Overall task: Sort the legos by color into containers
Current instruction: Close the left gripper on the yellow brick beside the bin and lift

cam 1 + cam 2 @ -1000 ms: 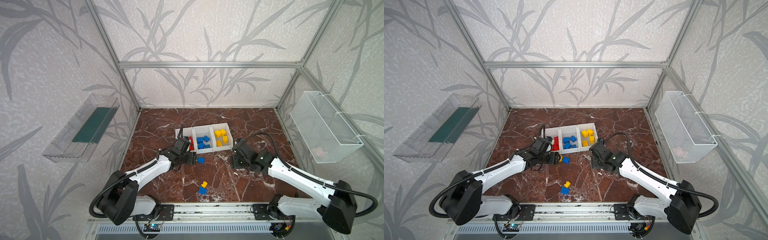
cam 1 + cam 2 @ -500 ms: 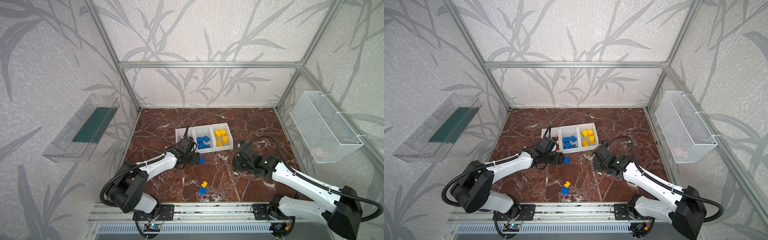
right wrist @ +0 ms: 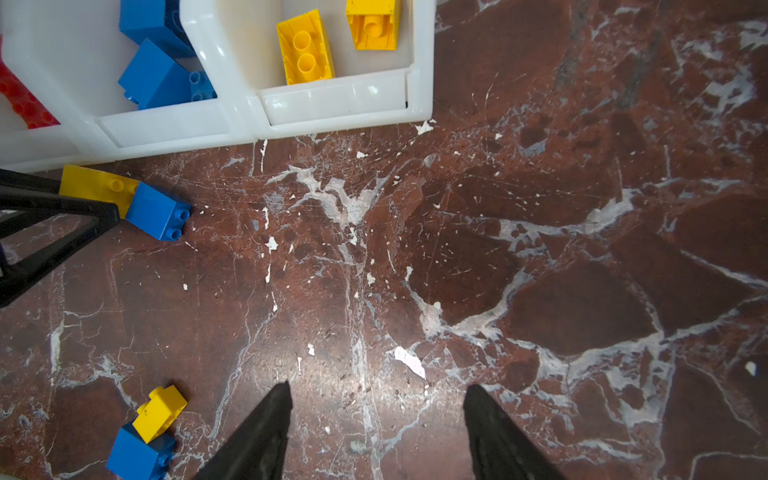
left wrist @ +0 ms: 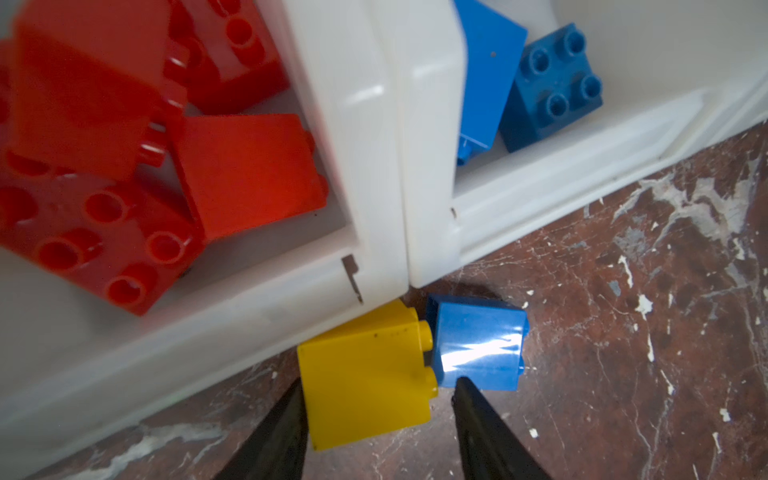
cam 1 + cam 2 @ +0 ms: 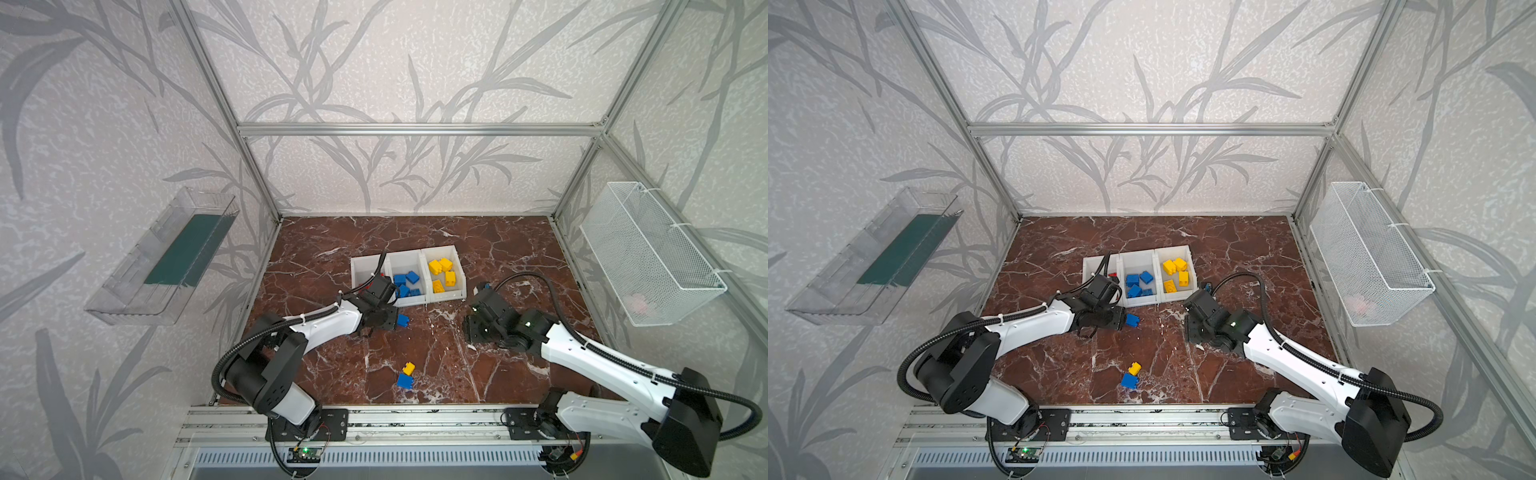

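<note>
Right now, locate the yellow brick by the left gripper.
In the left wrist view the yellow brick lies between the jaws of the left gripper, at the front corner of the red-brick bin, touching a blue brick.

Materials as I read them from my station. White bins (image 4: 374, 124): smooth, glossy plastic. Just beside the bins, blue brick (image 4: 478, 345) and yellow brick (image 4: 365, 374): moulded plastic, the blue one shiny with glare. Under the bins, tabletop (image 4: 623, 332): red-brown marble look, white-veined, scuffed. Behind the bins, frame (image 5: 415, 129): pale matt metal.

Top views overhead, facing down (near twins), wrist views close, sharing bins (image 4: 368, 166)
</note>
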Robot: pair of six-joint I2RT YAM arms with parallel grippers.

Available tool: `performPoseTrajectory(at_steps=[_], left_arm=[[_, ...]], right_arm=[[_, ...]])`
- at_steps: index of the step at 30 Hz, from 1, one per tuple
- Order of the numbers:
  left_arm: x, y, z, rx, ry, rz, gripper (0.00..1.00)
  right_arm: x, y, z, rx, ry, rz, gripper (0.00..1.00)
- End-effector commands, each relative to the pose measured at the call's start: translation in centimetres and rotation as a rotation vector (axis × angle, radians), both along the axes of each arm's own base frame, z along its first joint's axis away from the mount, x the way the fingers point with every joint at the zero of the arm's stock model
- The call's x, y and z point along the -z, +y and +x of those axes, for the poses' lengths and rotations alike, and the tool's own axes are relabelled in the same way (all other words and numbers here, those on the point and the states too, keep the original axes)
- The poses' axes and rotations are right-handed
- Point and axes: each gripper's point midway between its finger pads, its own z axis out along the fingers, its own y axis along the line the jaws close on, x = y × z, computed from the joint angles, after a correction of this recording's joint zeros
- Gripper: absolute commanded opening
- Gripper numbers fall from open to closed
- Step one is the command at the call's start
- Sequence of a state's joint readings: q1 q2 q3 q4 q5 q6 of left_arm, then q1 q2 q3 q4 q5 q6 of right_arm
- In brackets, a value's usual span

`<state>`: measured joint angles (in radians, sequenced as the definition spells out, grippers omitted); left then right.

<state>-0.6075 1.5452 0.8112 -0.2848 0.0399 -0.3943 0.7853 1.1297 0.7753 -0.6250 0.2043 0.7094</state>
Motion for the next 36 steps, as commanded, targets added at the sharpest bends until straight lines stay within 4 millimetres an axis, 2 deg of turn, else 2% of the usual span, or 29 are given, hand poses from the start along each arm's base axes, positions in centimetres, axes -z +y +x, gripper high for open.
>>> performPoseTrajectory(at_steps=[1, 12, 17, 23, 30, 36], left_arm=[[-0.2, 0.3, 0.4, 0.018, -0.009, 0.043, 0.54], [0.5, -0.9, 1.0, 0.042, 0.012, 0.021, 0.51], [0.6, -0.7, 0.5, 0.06, 0.014, 0.028, 0.41], [0.1, -0.7, -0.6, 0.062, 0.013, -0.021, 0.38], [-1.2, -0.5, -2.2, 0.08, 0.006, -0.054, 0.37], [-3.9, -1.5, -2.8, 0.114, -0.059, -0.136, 0.37]], right_arm=[[0.2, -0.6, -0.4, 0.037, -0.01, 0.02, 0.67], [0.4, -1.0, -0.7, 0.039, 0.008, -0.002, 0.67], [0.2, -1.1, -0.7, 0.046, 0.004, 0.002, 0.66], [-0.5, -1.0, -0.3, 0.033, -0.009, -0.017, 0.66], [-0.8, -1.1, 0.2, 0.042, -0.029, -0.03, 0.66], [-2.0, -0.5, 0.8, 0.012, -0.051, -0.023, 0.66]])
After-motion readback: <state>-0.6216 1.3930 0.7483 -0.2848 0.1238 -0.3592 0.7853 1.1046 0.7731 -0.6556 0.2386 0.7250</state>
